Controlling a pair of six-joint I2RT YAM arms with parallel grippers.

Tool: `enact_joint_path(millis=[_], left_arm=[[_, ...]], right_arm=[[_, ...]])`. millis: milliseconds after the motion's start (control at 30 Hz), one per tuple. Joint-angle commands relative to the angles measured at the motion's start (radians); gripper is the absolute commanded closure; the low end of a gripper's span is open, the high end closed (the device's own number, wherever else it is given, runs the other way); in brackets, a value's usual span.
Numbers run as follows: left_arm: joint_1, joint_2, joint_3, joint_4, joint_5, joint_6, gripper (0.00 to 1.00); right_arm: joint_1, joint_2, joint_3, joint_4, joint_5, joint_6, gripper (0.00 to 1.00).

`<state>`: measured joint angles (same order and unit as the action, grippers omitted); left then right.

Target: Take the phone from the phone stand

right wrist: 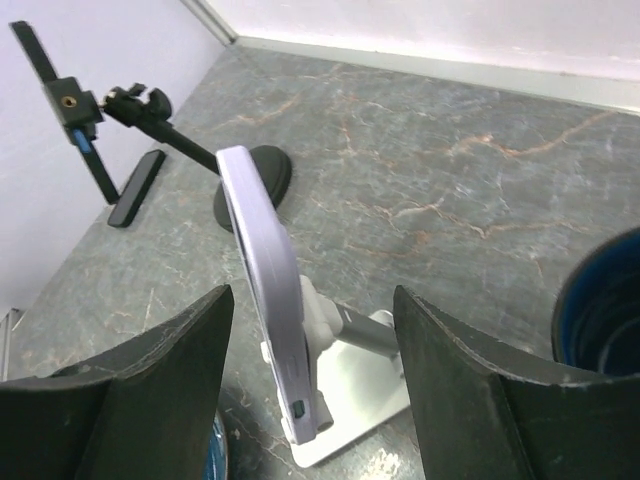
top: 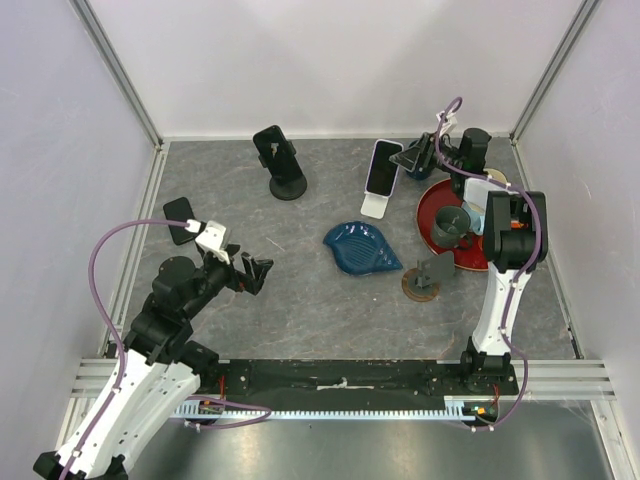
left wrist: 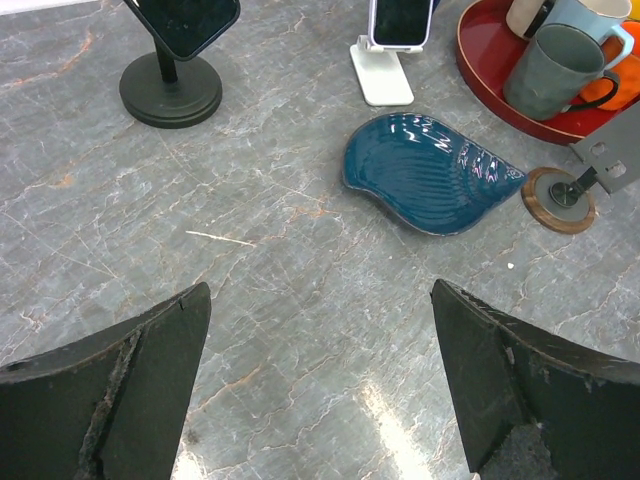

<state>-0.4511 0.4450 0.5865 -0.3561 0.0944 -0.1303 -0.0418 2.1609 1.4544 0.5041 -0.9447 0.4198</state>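
**Status.** The right claw (right wrist: 312, 293) stands partly spread astride the phone (right wrist: 262, 262), with a gap on each side; it holds nothing. The left claw (left wrist: 320, 300) is wide and empty, high over the table at 9 o'clock. The phone leans on the white stand (right wrist: 355, 385), at 1 o'clock from the table's middle.

**Risks, gravest first**
1. The stand comes away with the phone. It looks light and unfixed. If its cradle binds, a lift would likely drag or tip it, and the left claw is well apart, not placed to pin it.
2. Off-centre squeeze. In the wrist view the phone sits nearer the 9 o'clock finger. That pad would land first and could shove phone and stand sideways.
3. Slip. The phone's rounded edges offer little hold.
4. Collision. The tray (top: 425, 215) of mugs lies near, at 4 o'clock from the stand.
5. Wrong target. A 2nd phone sits on the black stand (top: 288, 186) at 11 o'clock.

**Not visible**
1. The cradle lip is hidden behind the phone's own edge.
2. The phone shows edge-on in the wrist view, so its screen is unseen.
3. From above, the right claw's fingertips merge into 1 dark mass, so how far down they reach is uncertain, possibly only the phone's upper part.
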Motion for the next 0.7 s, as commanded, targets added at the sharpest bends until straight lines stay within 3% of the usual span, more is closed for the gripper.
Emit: enact_joint_path(millis=[0,367,667], left_arm=[[-0.003,0.011,0.016,0.042,-0.01,0.041,0.03],[-0.003,0.018,0.016,0.043,-0.007,0.043,0.03],[-0.003,0.018,0.016,0.045,-0.004,0.043,0.03]], right_arm=[[0.002,0.022,0.054,0.182,-0.094,0.068,0.29],[0.0,0.1,0.081,0.367,-0.144,0.227,0.4],[0.0,0.1,0.086,0.433,-0.158,0.267,0.71]])
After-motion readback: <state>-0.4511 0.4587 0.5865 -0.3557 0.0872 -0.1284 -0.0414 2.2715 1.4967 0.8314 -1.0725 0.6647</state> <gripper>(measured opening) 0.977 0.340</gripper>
